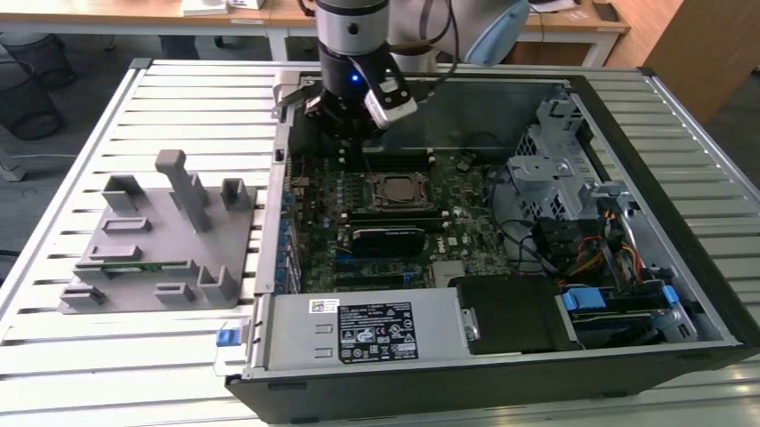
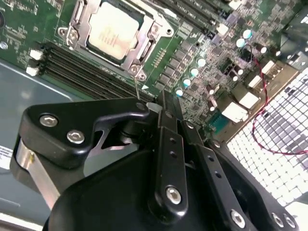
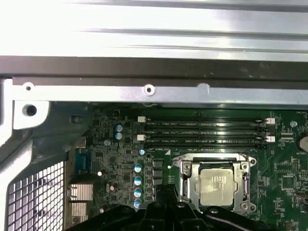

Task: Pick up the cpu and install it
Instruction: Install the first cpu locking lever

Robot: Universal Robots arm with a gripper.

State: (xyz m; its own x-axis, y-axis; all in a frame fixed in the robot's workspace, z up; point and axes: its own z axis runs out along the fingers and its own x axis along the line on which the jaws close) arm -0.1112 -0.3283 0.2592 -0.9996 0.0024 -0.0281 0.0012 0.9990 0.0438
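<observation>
The cpu lies flat in the metal-framed socket on the green motherboard inside the open computer case. Its pale silver top shows in both wrist views. My gripper hangs above the board, towards the far side of the case from the socket, a short way off the cpu. The black fingers meet at their tips in the second wrist view, shut with nothing between them. Their tips point down at the board beside the socket.
A grey plastic holder with a green memory stick stands on the slatted table at the exterior view's left. Memory slots run beside the socket. The power supply and drive cage fill the case's near and right sides.
</observation>
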